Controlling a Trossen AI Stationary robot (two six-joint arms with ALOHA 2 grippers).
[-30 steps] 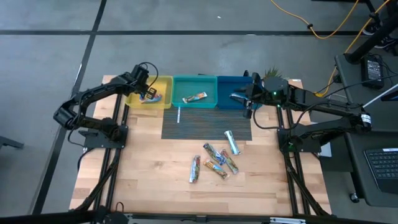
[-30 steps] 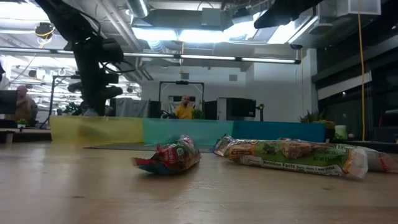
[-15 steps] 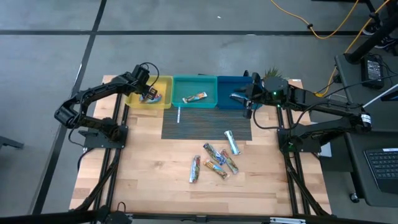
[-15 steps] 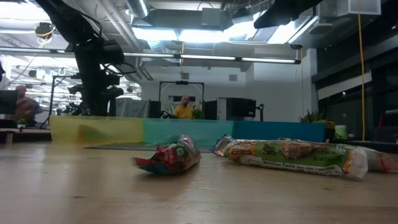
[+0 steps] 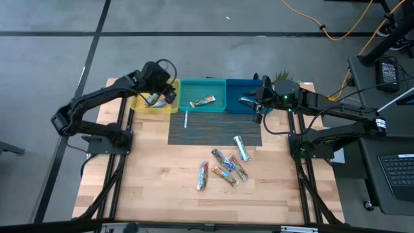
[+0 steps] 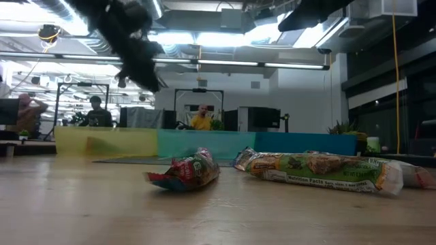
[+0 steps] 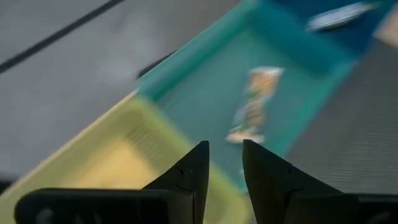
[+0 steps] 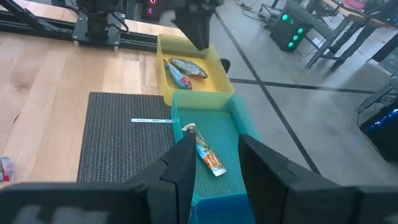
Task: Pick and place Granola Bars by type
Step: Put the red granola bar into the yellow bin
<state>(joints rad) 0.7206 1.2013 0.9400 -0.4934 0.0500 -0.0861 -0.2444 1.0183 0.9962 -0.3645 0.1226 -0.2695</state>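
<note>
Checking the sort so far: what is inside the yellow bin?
The yellow bin holds two bars, one blue with red, one silvery-dark. From above, the left gripper covers part of the bin, but the right wrist view shows nothing else inside.

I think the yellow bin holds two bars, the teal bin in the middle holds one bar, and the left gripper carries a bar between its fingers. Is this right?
Not entirely. The left gripper carries nothing: the left wrist view shows its fingers slightly apart with only an empty gap between them. The rest holds: in the right wrist view the yellow bin has two bars and the teal bin has one bar.
</note>
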